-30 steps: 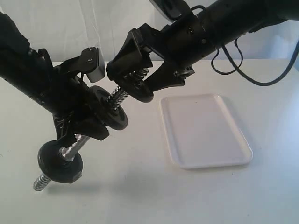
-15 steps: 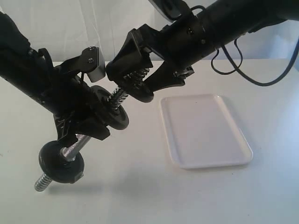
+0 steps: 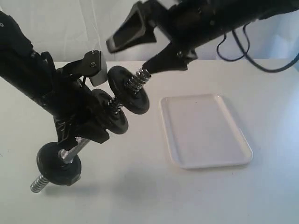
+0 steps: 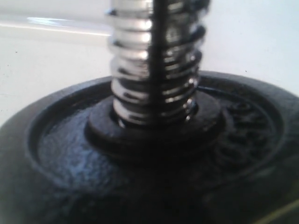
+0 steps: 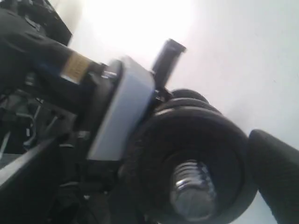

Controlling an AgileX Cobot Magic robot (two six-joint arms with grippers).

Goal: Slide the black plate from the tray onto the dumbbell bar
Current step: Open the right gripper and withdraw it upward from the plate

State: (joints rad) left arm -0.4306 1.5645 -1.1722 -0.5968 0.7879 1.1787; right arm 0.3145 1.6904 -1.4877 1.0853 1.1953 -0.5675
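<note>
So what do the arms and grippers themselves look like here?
The left arm and right arm are matte black and tubular. A pale grey box is mounted at the left wrist, with a yellowish label next to it. Loose black cables loop off the right arm. The right gripper has black tapering fingers.

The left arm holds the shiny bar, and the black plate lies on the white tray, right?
No. The black plate sits on the dumbbell bar, not on the tray; the exterior view shows it. The left arm does hold the bar.
</note>
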